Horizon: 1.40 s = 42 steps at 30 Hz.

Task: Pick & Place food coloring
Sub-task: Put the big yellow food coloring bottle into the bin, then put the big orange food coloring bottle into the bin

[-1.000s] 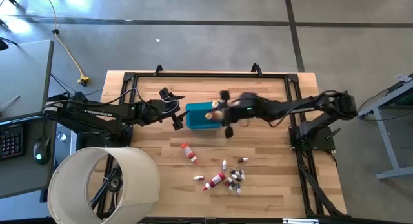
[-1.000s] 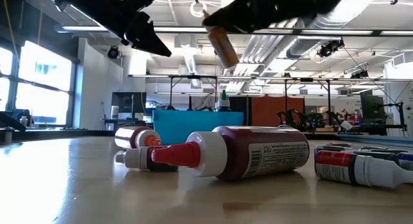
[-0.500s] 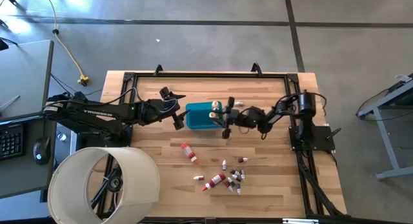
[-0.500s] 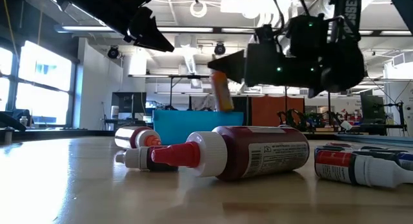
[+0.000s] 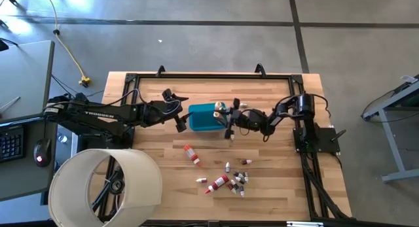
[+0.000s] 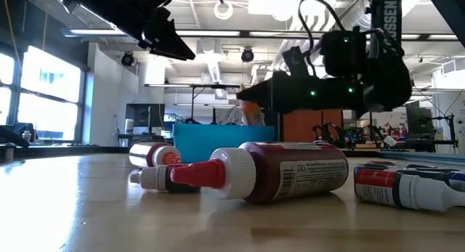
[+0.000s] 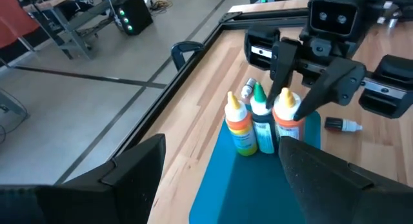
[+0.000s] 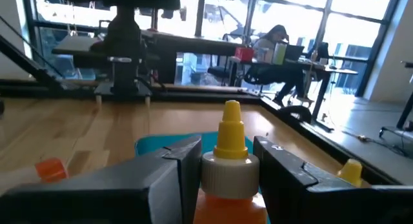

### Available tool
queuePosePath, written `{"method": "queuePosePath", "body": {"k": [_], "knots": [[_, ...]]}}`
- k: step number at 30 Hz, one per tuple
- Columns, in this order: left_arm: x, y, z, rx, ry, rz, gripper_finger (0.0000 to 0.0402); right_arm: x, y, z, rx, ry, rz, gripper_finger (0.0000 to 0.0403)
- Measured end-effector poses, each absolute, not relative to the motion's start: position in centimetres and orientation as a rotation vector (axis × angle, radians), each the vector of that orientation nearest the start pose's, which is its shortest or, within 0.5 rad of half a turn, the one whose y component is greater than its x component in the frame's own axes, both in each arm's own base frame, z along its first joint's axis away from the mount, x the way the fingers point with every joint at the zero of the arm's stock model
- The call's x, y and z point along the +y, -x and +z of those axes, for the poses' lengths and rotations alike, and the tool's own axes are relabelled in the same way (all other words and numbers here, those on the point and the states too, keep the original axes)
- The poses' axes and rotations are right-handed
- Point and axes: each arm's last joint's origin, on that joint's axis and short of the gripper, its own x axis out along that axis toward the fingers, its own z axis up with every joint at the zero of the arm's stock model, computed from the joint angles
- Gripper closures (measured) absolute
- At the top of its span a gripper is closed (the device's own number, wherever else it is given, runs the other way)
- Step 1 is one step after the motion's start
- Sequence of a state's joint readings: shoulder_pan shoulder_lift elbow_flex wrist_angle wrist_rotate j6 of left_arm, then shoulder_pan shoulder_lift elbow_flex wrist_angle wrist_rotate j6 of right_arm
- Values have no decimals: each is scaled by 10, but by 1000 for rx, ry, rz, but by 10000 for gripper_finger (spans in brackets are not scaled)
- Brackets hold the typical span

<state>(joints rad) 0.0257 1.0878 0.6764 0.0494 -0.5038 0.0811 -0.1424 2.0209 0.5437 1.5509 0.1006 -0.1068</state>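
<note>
1. Two arms work over the counter [image 5: 275, 161]. The left arm reaches in from its side, the right arm from the opposite side, and both meet at the blue tub [image 5: 204, 120].
2. Blue tub: stands near the counter's middle and already holds upright bottles, so it appears to be the drop-off point.
3. Left tool [image 5: 179, 112]: hangs just beside the tub's left wall with its fingers spread wide and nothing between them. It appears to be waiting clear of the drop-off.
4. Right tool [image 7: 293, 88]: clamped on the neck of an orange bottle [image 7: 287, 118], held upright over the tub so it can likely be set down standing beside the yellow-capped bottle [image 7: 239, 124] and the green-capped bottle [image 7: 261, 119].
5. Remaining food coloring: a red bottle [image 5: 192, 154] lies alone nearer the tub; a cluster of bottles and vials [image 5: 230, 181] lies nearer the counter's front, well apart from the tub, not yet collected.
</note>
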Motion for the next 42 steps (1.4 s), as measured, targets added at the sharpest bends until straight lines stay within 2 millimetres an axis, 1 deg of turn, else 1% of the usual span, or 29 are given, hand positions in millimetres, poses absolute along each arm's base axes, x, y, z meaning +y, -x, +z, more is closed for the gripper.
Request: {"method": "queuePosePath", "body": {"k": [3, 7, 13, 20, 22, 23, 27, 29, 31, 33, 35, 38, 42], "knots": [[20, -233, 261, 377, -165, 510, 102, -46, -304, 106, -38, 106, -242, 279], [20, -233, 261, 375, -160, 511, 102, -47, -302, 104, -24, 133, -269, 272], [20, -233, 261, 364, -120, 519, 102, -47, -302, 104, -20, 183, -269, 241], [20, -233, 261, 359, -105, 522, 102, -46, -302, 106, -29, 201, -268, 205], [20, -233, 261, 359, -104, 522, 102, -45, -302, 113, -50, 238, -249, 201], [20, -233, 262, 358, -104, 522, 102, -43, -302, 120, -75, 249, -240, 200], [20, -232, 261, 369, -105, 512, 102, -27, -300, 154, -199, 321, -176, 199], [18, -232, 257, 405, -100, 447, 102, -17, -297, 173, -247, 367, -102, 199], [15, -231, 252, 460, -89, 337, 102, -7, -294, 185, -236, 395, 6, 199], [11, -231, 247, 514, -86, 189, 102, 0, -290, 190, -158, 394, 124, 199], [3, -234, 239, 557, -117, 26, 102, 5, -286, 191, -67, 388, 188, 199], [-10, -241, 230, 572, -200, -156, 102, 9, -280, 196, -3, 364, 152, 200], [-26, -252, 212, 615, -292, -275, 102, 13, -277, 200, 30, 318, 90, 208]]}}
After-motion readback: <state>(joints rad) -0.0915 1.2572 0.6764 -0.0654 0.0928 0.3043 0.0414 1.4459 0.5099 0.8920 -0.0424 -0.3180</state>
